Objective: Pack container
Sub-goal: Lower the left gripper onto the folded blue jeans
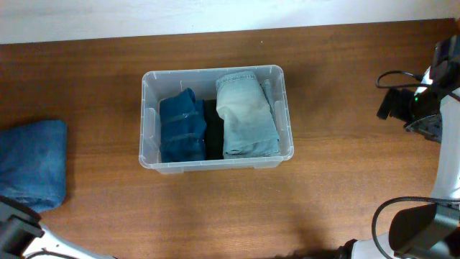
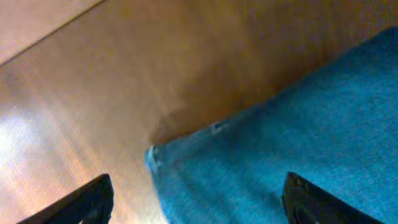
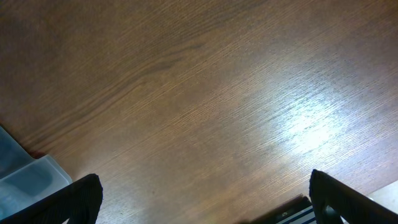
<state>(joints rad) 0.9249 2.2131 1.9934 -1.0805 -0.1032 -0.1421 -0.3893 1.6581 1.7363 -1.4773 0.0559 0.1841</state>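
Observation:
The container (image 1: 215,71), a clear plastic bin, stands at the middle of the wooden table. It holds a folded dark blue garment (image 1: 181,129) on the left, a black item (image 1: 213,133) in the middle and folded light blue jeans (image 1: 246,115) on the right. A folded blue denim garment (image 1: 32,165) lies on the table at the far left. My left gripper (image 2: 199,199) is open and empty, hovering over that denim's corner (image 2: 280,137). My right gripper (image 3: 205,193) is open and empty over bare table, with the container's corner (image 3: 25,174) at the lower left of its view.
My right arm (image 1: 424,101) with its cables is at the right edge of the table. My left arm (image 1: 14,230) is at the bottom left corner. A second arm base (image 1: 420,226) shows at the bottom right.

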